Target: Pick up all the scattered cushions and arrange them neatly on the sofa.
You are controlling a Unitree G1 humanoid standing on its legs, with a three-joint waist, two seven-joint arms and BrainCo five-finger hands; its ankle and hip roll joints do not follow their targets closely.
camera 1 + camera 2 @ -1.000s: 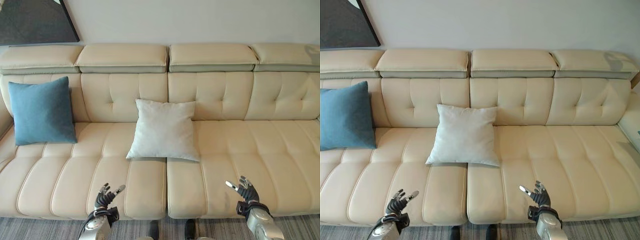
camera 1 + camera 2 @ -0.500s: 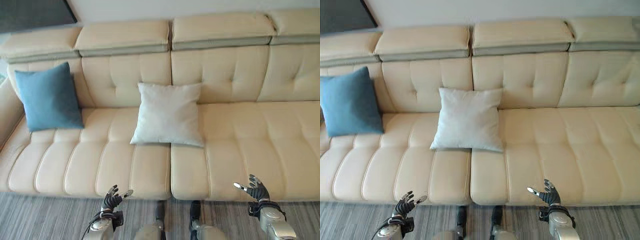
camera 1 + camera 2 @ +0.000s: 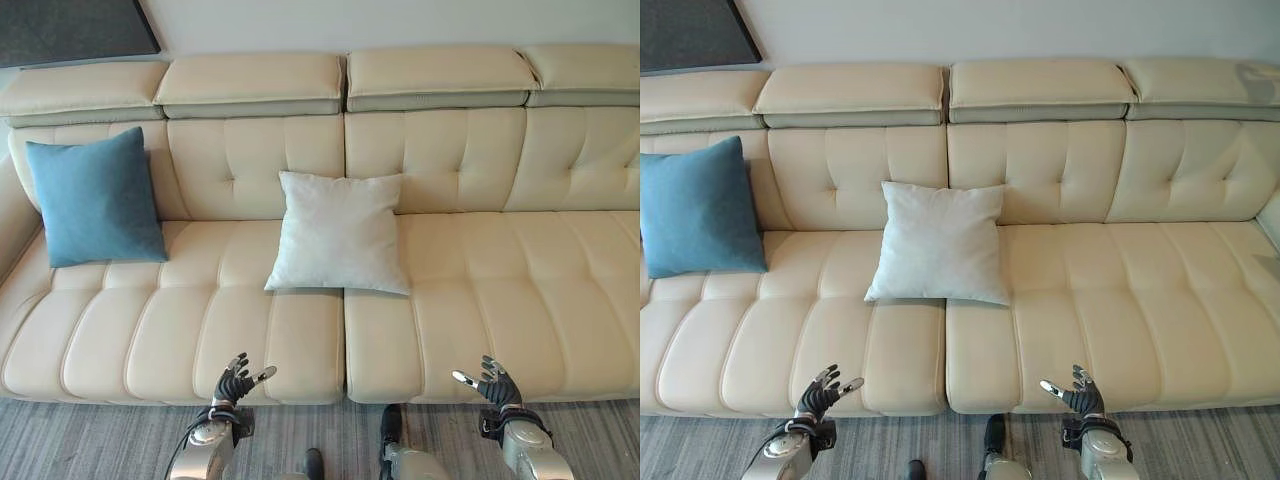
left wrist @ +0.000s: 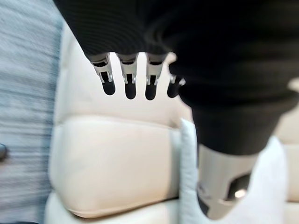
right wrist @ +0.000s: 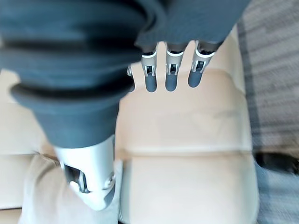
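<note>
A long cream sofa (image 3: 480,300) runs across the scene. A blue cushion (image 3: 95,197) leans upright against its backrest at the left end. A white cushion (image 3: 338,233) leans against the backrest near the middle, and its edge (image 4: 189,177) appears in the left wrist view too. My left hand (image 3: 235,383) hovers at the seat's front edge, left of centre, fingers (image 4: 130,84) straight and holding nothing. My right hand (image 3: 490,384) hovers at the front edge further right, fingers (image 5: 170,74) straight, also empty.
A grey striped carpet (image 3: 100,440) lies in front of the sofa. A dark framed picture (image 3: 70,25) hangs on the wall at the upper left. The right half of the sofa seat (image 3: 1140,290) has free room.
The camera has moved: the view tipped down and then partly back up, so the sofa shifted in the picture. Both hands stay open at the seat's front edge. The cushions have not moved.
</note>
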